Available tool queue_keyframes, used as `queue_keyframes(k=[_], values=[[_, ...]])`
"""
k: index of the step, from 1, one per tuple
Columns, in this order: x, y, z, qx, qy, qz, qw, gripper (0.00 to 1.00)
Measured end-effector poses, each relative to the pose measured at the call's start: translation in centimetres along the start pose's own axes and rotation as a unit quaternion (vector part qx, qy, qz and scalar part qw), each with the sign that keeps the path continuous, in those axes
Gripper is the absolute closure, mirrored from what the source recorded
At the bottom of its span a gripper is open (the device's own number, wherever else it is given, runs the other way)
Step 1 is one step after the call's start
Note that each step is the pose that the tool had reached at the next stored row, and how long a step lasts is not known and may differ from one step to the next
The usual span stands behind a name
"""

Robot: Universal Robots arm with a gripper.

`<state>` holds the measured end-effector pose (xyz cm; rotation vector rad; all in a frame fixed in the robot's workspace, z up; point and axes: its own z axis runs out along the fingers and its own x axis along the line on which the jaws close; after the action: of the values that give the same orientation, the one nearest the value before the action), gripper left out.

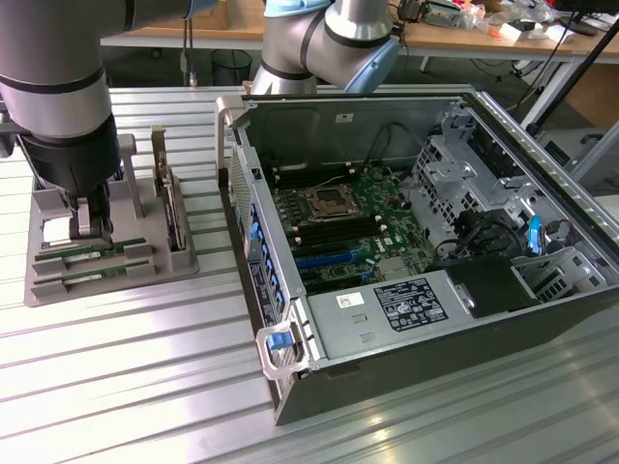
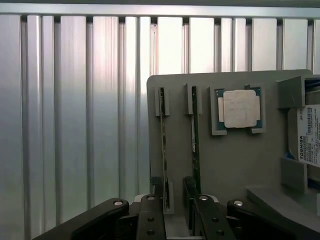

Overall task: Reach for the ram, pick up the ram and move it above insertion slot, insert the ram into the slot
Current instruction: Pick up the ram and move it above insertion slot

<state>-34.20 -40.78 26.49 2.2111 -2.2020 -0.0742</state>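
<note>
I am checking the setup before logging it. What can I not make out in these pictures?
- Wrist view: hard drive cut off by the edge.
- Wrist view: ram stands edge-on, its faces hidden.
- Exterior view: slot clips too small to judge.
- Exterior view: gripper hides whether it touches the ram.

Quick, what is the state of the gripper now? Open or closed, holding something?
Gripper: open, holding nothing; its fingers are still above the memory sticks in the grey tray.

The arm (image 1: pixel 58 92) is silver-grey tube with pale blue joint caps (image 1: pixel 375 60) and a black wrist (image 1: pixel 68 159); the gripper (image 2: pixel 173 186) has black links (image 2: pixel 90 220) studded with silver screws (image 2: pixel 118 203).
</note>
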Motion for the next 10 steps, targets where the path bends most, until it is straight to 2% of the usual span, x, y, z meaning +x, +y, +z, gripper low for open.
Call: queue_keyframes(k=[4, 10], values=[[0.0, 0.33, 1.08, 0.0000, 0.0000, 0.000, 1.0000, 0.70], [0.0, 0.65, 1.98, 0.0001, 0.0000, 0.000, 1.0000, 0.70]])
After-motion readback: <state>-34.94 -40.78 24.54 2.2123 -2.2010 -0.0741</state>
